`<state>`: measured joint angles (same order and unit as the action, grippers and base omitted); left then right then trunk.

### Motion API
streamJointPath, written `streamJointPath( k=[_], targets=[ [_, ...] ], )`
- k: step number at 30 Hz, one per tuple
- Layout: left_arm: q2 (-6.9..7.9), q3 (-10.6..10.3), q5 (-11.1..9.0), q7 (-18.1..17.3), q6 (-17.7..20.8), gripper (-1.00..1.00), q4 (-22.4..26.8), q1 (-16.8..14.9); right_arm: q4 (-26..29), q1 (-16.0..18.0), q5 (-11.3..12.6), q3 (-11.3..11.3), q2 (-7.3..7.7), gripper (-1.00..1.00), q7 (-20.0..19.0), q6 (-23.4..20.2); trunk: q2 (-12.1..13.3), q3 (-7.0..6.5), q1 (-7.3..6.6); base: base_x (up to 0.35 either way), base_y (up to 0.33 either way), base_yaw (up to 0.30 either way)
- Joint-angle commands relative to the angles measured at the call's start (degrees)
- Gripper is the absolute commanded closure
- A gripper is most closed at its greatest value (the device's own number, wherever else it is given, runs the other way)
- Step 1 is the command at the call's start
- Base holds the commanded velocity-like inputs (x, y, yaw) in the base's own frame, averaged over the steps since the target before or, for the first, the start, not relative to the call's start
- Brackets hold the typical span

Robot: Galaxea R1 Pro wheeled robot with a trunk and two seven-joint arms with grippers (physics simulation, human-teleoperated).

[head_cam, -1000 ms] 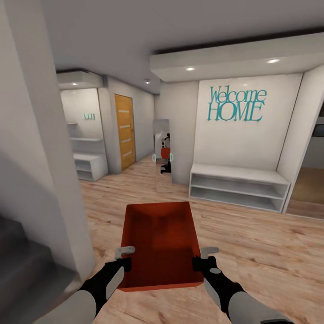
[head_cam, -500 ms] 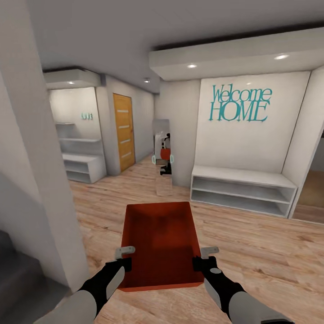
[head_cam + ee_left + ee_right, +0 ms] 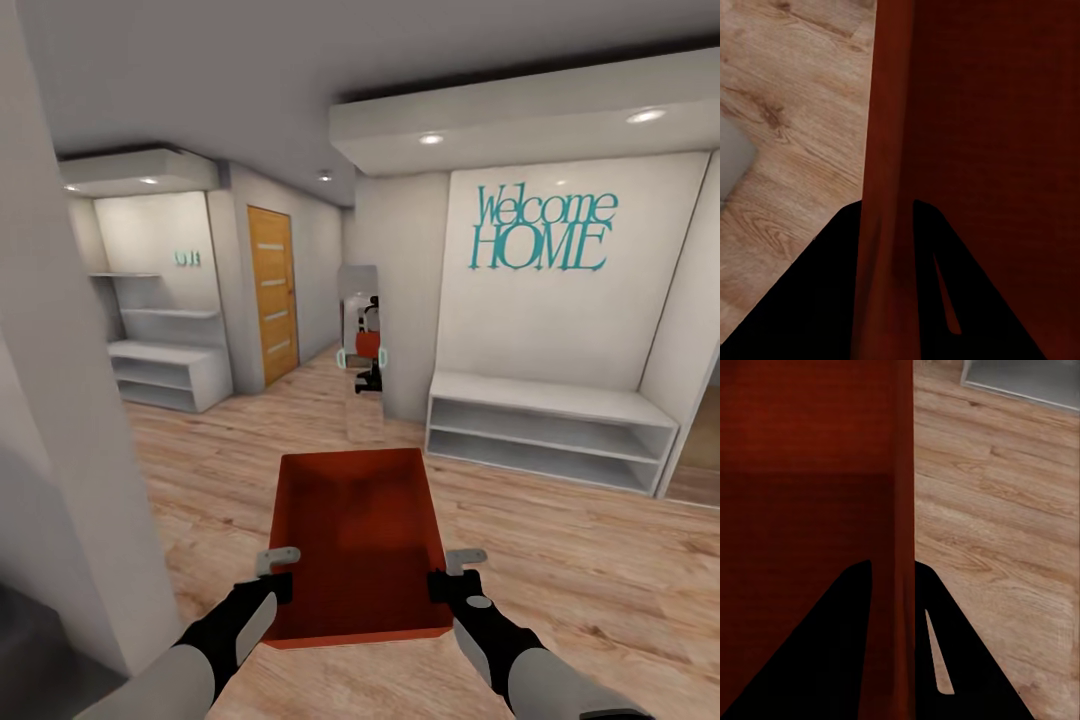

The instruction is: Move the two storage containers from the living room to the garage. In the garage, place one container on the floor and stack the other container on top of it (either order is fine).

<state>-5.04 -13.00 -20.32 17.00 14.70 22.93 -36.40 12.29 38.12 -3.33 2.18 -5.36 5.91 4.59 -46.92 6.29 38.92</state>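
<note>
Bin (image 3: 355, 540) carried; mirror (image 3: 362, 350), bench (image 3: 545, 425) ahead, wall (image 3: 60, 450) at left.

A home's entry hall, apparently — "Welcome HOME" lettering (image 3: 541, 230), white shoe bench (image 3: 548, 428), wood-plank floor (image 3: 580, 560).

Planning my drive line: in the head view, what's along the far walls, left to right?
White shelving unit → wooden door → standing mirror → low white bench shelf under the "Welcome HOME" lettering.
</note>
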Motion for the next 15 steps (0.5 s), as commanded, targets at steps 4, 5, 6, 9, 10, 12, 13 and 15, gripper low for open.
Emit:
streamJointPath(
  k=[4,5,6,9,10,12,13,15],
  targets=[
    [3.37,3.8,1.7,0.9,-0.4,1.0,0.3,-0.1,-0.2,0.0,-0.3,-1.2,0.26,1.0,0.5,0.2,-0.1,0.09,0.05,0.322,0.0,0.0],
    [3.37,3.8,1.7,0.9,-0.4,1.0,0.3,-0.1,-0.2,0.0,-0.3,-1.2,0.26,1.0,0.6,0.2,-0.1,0.09,0.05,0.322,0.0,0.0],
    [3.37,3.8,1.7,0.9,-0.4,1.0,0.3,-0.1,-0.2,0.0,-0.3,-1.2,0.26,1.0,0.5,0.2,-0.1,0.09,0.05,0.322,0.0,0.0],
    [3.37,3.8,1.7,0.9,-0.4,1.0,0.3,-0.1,-0.2,0.0,-0.3,-1.2,0.27,1.0,0.6,0.2,-0.1,0.09,0.05,0.322,0.0,0.0],
    [3.4,3.8,1.7,0.9,-0.4,1.0,0.3,-0.1,-0.2,0.0,-0.3,-1.2,0.27,1.0,0.6,0.2,-0.1,0.09,0.05,0.322,0.0,0.0],
    [3.41,3.8,1.7,0.9,-0.4,1.0,0.3,-0.1,-0.2,0.0,-0.3,-1.2,0.27,1.0,0.6,0.2,-0.1,0.09,0.05,0.322,0.0,0.0],
    [3.41,3.8,1.7,0.9,-0.4,1.0,0.3,-0.1,-0.2,0.0,-0.3,-1.2,0.27,1.0,0.6,0.2,-0.1,0.09,0.05,0.322,0.0,0.0],
    [3.41,3.8,1.7,0.9,-0.4,1.0,0.3,-0.1,-0.2,0.0,-0.3,-1.2,0.27,1.0,0.6,0.2,-0.1,0.09,0.05,0.322,0.0,0.0]
  ],
)
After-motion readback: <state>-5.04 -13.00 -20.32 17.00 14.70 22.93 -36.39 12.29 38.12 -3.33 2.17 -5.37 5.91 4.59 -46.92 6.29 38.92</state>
